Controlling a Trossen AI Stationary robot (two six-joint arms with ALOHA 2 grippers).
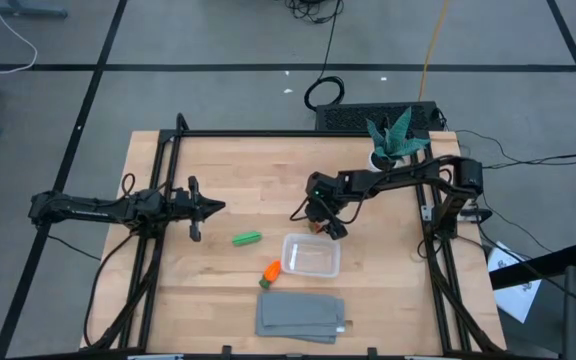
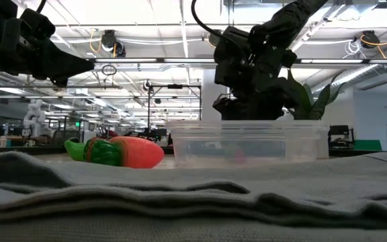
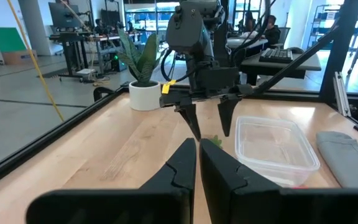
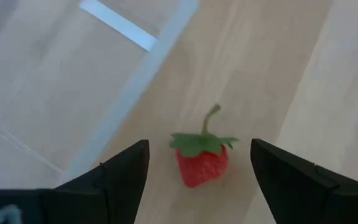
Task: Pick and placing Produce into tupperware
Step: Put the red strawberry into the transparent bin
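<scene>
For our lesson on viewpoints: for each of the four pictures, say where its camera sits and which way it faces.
High: above the table, looking straight down; both arms show.
Low: at table-top height, looking across grey cloth to the tupperware; arms overhead.
Left wrist: on the left arm, facing the right arm past its shut left pincer.
Right wrist: on the right arm, facing down; open right pincer straddles the berry.
Shared: high and low both show the carrot.

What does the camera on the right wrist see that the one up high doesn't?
Only the right wrist view shows all of the little red strawberry lying on the wood between the right gripper's open jaws. Only the high view shows the green pod, carrot, grey cloth, potted plant and left gripper. Both show the clear tupperware and the wooden table.
</scene>
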